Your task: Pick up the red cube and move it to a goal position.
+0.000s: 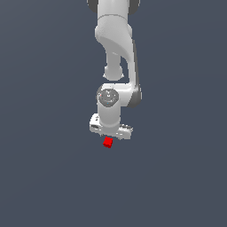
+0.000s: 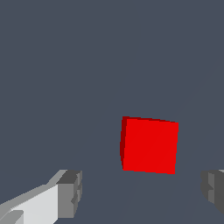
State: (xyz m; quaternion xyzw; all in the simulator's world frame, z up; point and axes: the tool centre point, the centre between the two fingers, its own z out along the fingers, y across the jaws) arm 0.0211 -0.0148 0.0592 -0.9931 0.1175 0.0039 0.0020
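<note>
- The pincer (image 2: pixel 140 192) hangs spread wide, gripping nothing.
- The red cube (image 2: pixel 149 145) sits apart from both fingertips (image 2: pixel 70 193), on the grey counter (image 2: pixel 65 65).

**No readable text in either view**

No letters, numbers, brand marks or signs can be read anywhere. In the exterior view the white arm (image 1: pixel 116 53), running from the top centre of the frame down to the middle, carries no legible marking; the round grey joint cap (image 1: pixel 107 96) near the centre shows only faint, blurred detail that cannot be made out as writing. The red cube (image 1: pixel 107 142), just below centre there and right of centre in the wrist view, has plain faces. The dark grey surface (image 2: pixel 65 65) behind everything is unmarked.
</note>
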